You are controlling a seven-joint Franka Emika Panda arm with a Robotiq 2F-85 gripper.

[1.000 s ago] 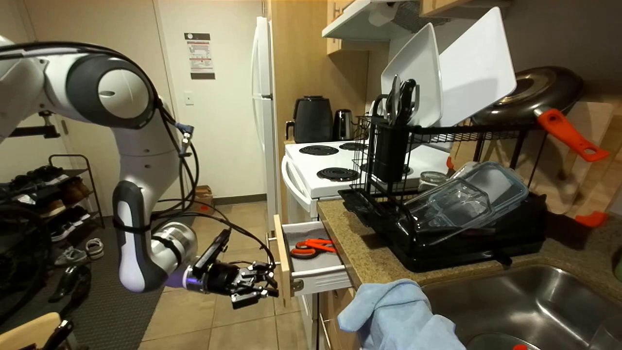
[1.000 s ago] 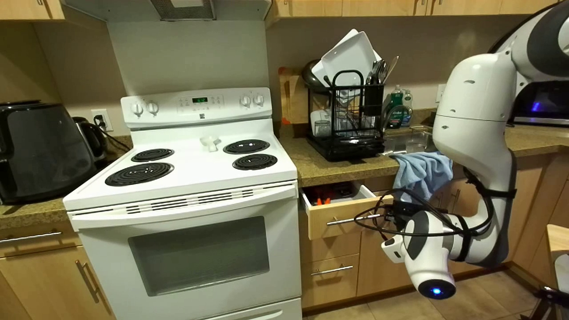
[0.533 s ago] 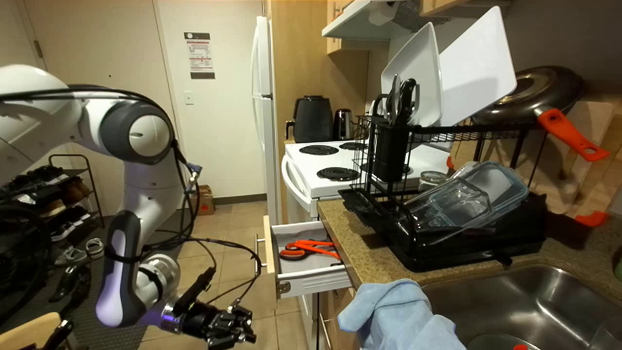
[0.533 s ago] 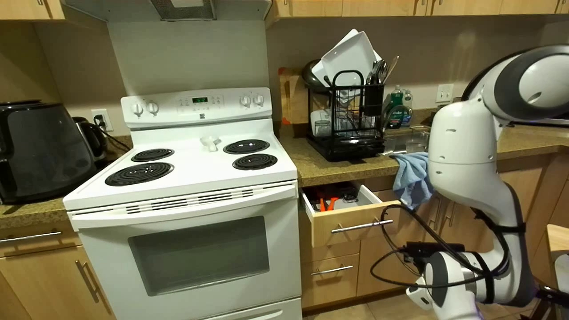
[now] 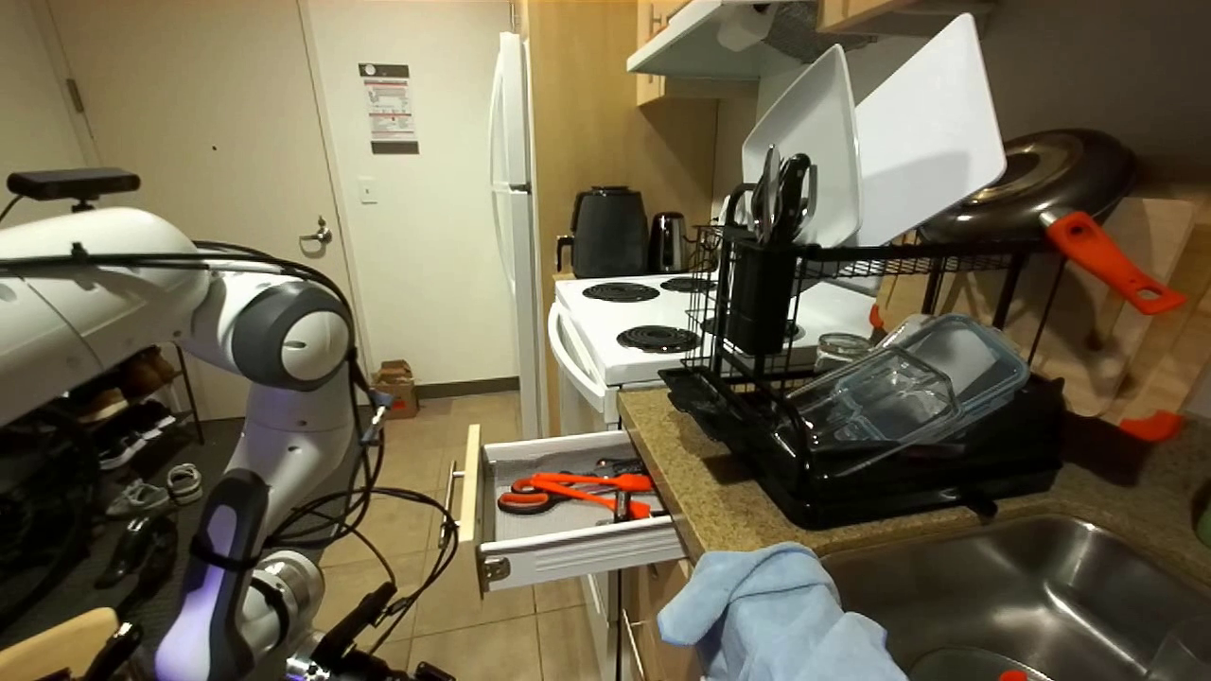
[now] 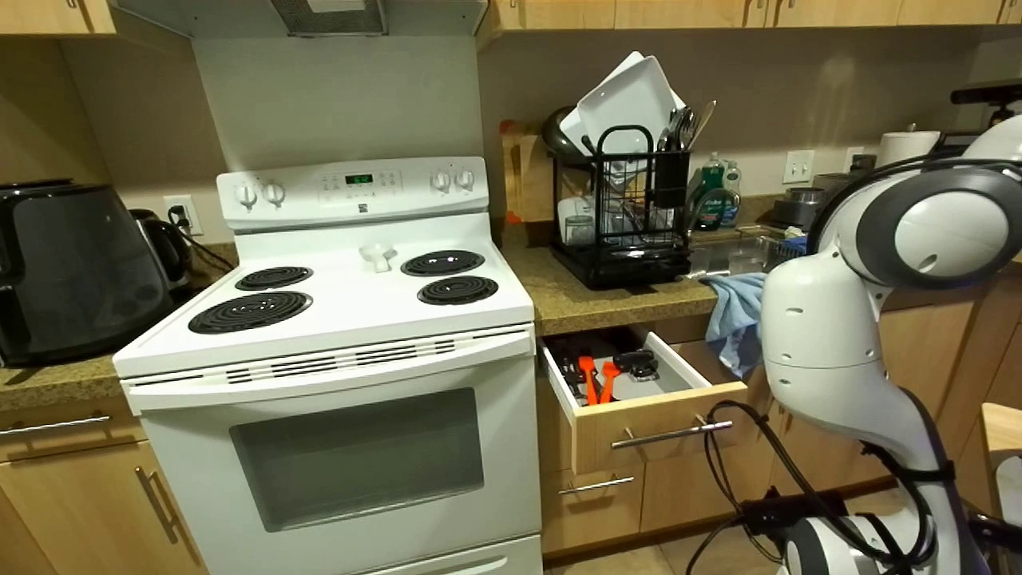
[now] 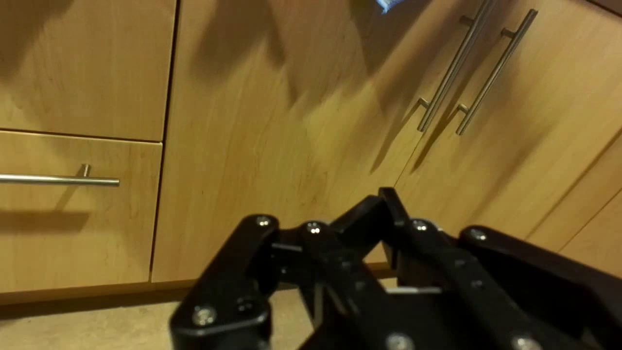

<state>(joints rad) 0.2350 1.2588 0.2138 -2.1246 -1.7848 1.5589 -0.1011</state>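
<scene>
Clearly visible only from the wrist, the Robotiq gripper (image 7: 382,206) is closed, fingertips together, in front of a light-wood cabinet door (image 7: 272,160) with a long bar handle (image 7: 454,65); an exterior view crops the gripper at the bottom edge. The Franka Panda arm (image 5: 307,416) bends at the elbow and drops steeply, its wrist low and near a pulled-out kitchen drawer (image 5: 582,556) holding orange-handled utensils (image 5: 620,482). Looped black cables (image 5: 407,492) cross the drawer's steel handle (image 6: 671,435) in both exterior views; whether they touch cannot be told. The drawer juts out beneath the counter (image 5: 710,497), between the coil-burner range (image 6: 359,299) and a blue towel (image 6: 734,319) draped at the sink (image 5: 1022,577), partly hidden by the arm in an exterior view. On the counter, a black dish rack (image 5: 1003,454) bearing white platters (image 5: 932,132) and a frying pan (image 5: 1069,170) blocks part of the range in an exterior view. Farther back, an exterior view adds a white refrigerator (image 5: 516,113) and an entry door (image 5: 189,123).
</scene>
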